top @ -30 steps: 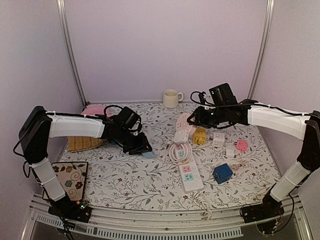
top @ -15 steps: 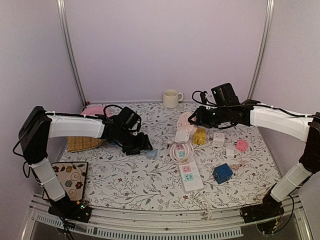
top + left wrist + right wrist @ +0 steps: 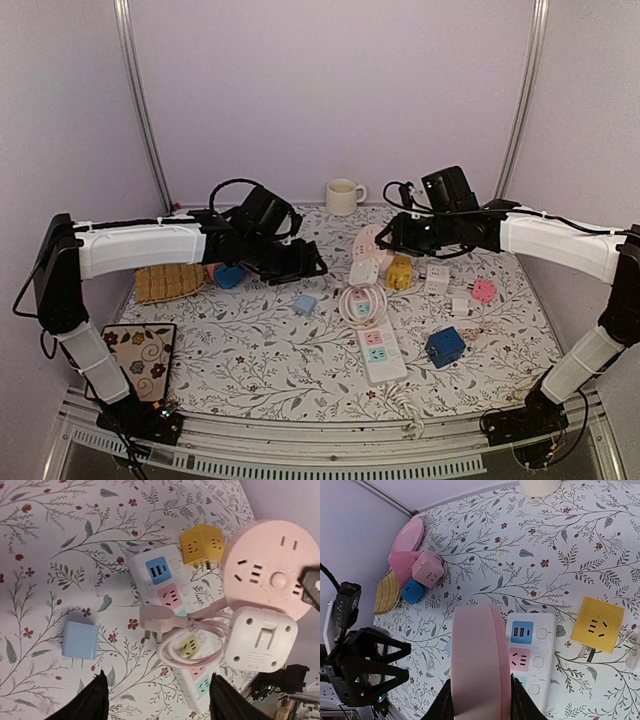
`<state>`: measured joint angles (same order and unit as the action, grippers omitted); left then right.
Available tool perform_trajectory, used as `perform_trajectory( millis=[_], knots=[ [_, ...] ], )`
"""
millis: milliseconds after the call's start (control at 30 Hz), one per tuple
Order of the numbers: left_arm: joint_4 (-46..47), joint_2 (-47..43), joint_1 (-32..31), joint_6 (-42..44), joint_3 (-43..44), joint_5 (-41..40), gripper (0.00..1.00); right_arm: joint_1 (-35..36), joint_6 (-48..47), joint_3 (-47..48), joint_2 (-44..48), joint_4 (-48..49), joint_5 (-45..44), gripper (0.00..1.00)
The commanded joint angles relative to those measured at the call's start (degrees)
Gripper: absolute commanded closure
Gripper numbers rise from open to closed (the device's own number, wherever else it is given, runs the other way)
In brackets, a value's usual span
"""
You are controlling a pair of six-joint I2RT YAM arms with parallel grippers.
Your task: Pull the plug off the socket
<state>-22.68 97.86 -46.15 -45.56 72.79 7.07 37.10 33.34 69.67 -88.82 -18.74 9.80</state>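
Note:
My right gripper is shut on a round pink socket, held on edge above the table. A white plug sits in the socket's face at its lower rim. My left gripper hangs open and empty in the air just left of the socket. A small light-blue plug lies loose on the cloth below it.
A coiled pink cord hangs from the white plug, and below it a white power strip lies mid-table. Round it are a yellow cube, blue cube, pink adapter and mug. Pink and blue cubes sit far left.
My left gripper opened and let go of the light-blue plug, which now lies on the cloth. That arm then rose and swung right toward the socket. The right arm held still.

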Motion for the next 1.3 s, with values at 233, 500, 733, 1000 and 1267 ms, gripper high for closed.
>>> perform_trajectory(
  millis=[233, 500, 733, 1000, 1267],
  knots=[
    [8.5, -2.4, -5.0, 7.0, 4.5, 4.2, 0.18, 1.8, -2.4, 2.7, 2.3, 6.3, 3.3, 0.96],
    [8.3, -0.3, -6.8, 8.1, 6.1, 4.0, 0.08, 3.2, -2.9, 4.7, 1.4, 6.5, 5.0, 0.96],
    [7.4, 1.6, -8.2, 9.2, 8.0, 3.8, 0.06, 4.1, -2.9, 5.4, 0.9, 6.6, 5.3, 0.96],
    [4.3, 3.0, -9.0, 9.4, 9.9, 0.7, 0.09, 4.8, -2.8, 5.9, 0.9, 6.4, 5.1, 0.96],
    [2.6, 3.8, -9.3, 9.0, 10.5, -0.8, 0.22, 5.1, -2.8, 5.8, 1.4, 6.0, 4.6, 0.96]
  ],
)
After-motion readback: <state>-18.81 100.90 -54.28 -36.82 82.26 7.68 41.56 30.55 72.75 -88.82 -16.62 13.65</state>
